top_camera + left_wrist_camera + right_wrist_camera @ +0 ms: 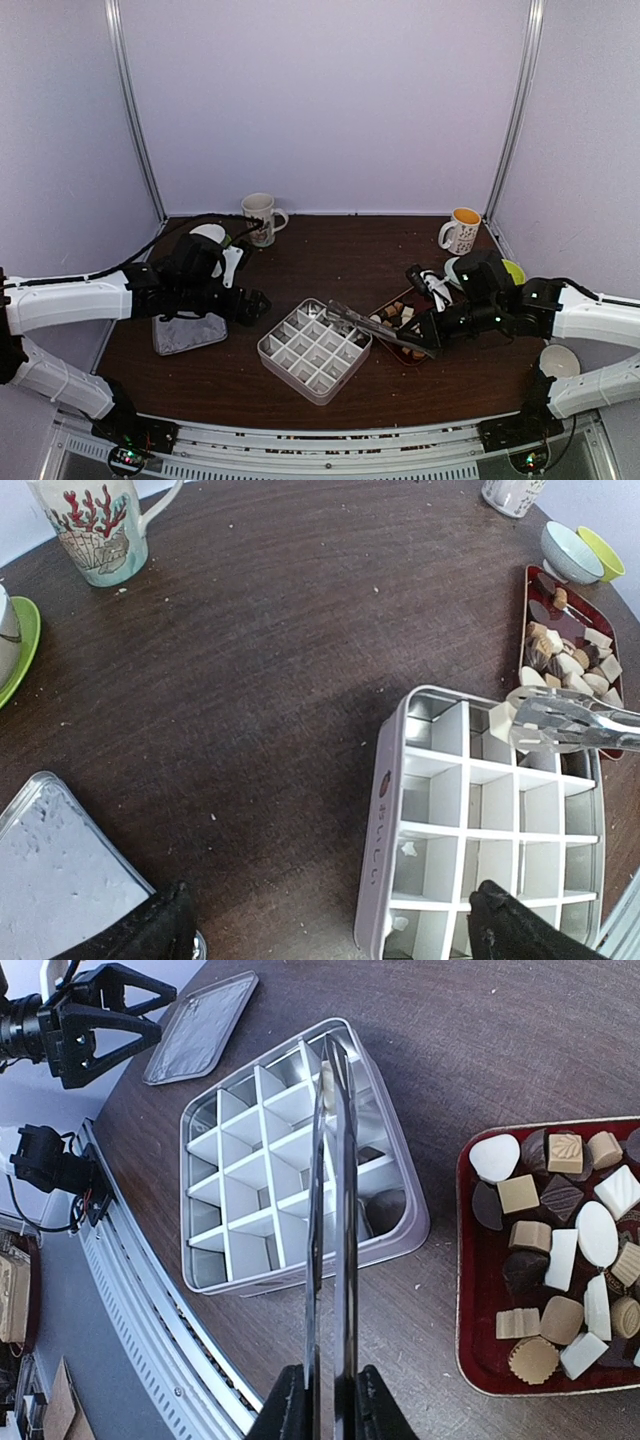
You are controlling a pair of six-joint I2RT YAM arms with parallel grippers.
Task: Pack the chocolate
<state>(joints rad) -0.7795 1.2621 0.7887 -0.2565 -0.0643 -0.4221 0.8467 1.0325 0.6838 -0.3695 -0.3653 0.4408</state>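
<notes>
Right now the placing step is in hand. The right gripper [333, 1410] is clenched on the handle end of the long metal tongs [335, 1220], which run straight out ahead of its jaws and over the divided tin [400, 1250]. At the far tip of the tongs a pale piece [325, 1082] appears to be pinched between the blades, hanging above a cell in the row of the tin farthest from the jaws. Whether it has touched the cell floor I cannot tell.

Off to the right of those jaws sits the red tray [465, 1290] with the rest of the chocolates [560, 1260], dark, tan and white, heaped close together. One dark piece [385, 1205] already lies in a cell on the tray side of the tin, just right of the tong blades; most other cells look bare.

The left gripper [330, 930] hangs released, jaws spread wide and holding nothing. The near corner of the tin lies just ahead of its right finger, the tin's lid [60, 870] by its left one.

Next, I judge, the right arm needs to lower the tip squarely between the dividers, then ease its squeeze so the blades spring apart and drop the piece. The thin partitions leave little room for a skewed tip.
</notes>
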